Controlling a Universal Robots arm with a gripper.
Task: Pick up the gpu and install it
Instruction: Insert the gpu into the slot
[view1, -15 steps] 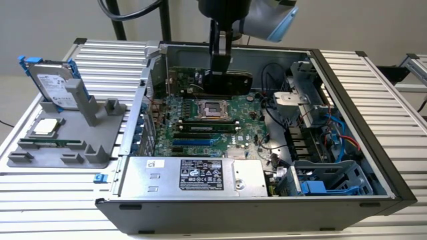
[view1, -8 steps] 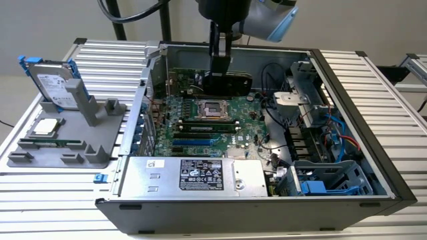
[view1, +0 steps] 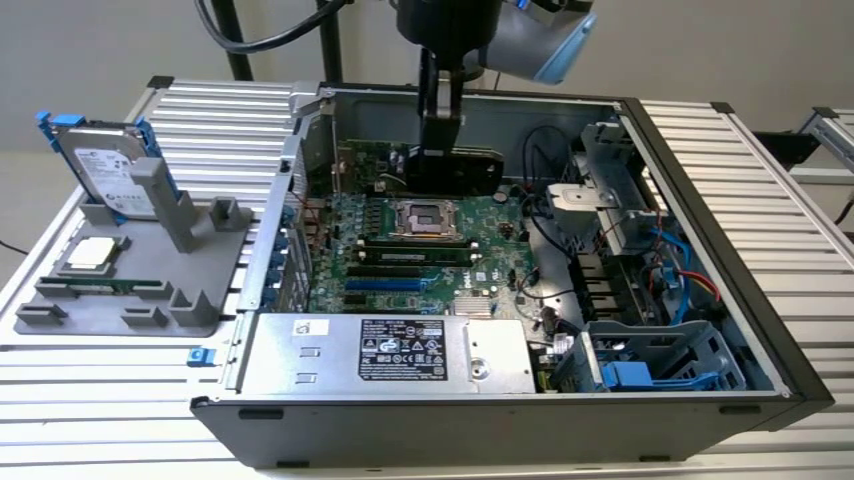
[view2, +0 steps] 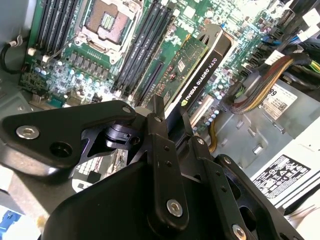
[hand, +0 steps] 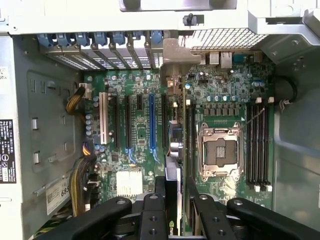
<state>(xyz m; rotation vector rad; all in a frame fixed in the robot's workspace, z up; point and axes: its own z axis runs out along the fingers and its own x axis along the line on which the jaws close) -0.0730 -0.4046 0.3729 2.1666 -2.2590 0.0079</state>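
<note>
Closest to you, the gripper (view2: 167, 117) is clamped on the gpu (view2: 197, 67), pinching its upper edge. The card hangs edge-down over the motherboard (hand: 220, 90), beside the processor socket (hand: 220, 152), inside the open computer case (view1: 467, 430). Treat it as light and stiff but fragile. The shroud and board edges look like your safest hold, not the components.
</note>
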